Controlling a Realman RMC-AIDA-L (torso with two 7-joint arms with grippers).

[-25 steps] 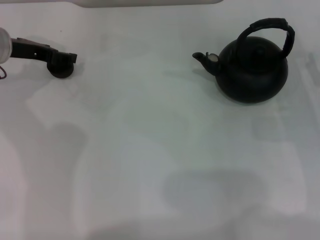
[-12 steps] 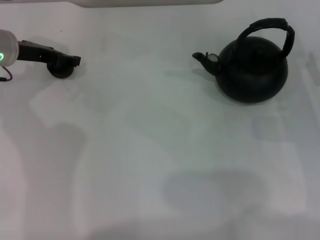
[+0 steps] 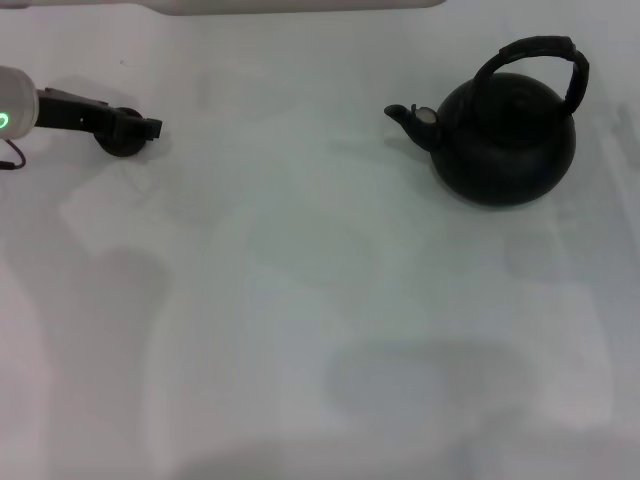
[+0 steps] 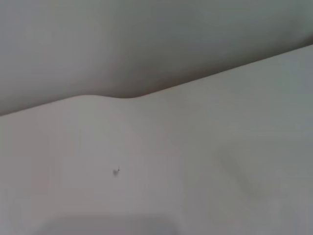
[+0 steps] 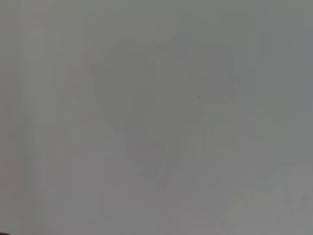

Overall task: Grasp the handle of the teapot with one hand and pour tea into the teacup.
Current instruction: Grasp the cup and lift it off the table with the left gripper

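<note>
Teapot [image 3: 505, 140] upright near the desk's [image 3: 300, 300] far right corner; left end effector [image 3: 140, 127] over the teacup [image 3: 120, 145], far left; finger state indiscernible.

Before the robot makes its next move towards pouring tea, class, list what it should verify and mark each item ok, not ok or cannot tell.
1. Teapot upright on the table: ok.
2. Handle free, nothing gripping it: ok.
3. Spout points towards the teacup side: ok.
4. Left pincer at the teacup, far left: ok.
5. Left pincer gripping the teacup: cannot tell.
6. Right pincer near the handle: not ok, not in view.
</note>
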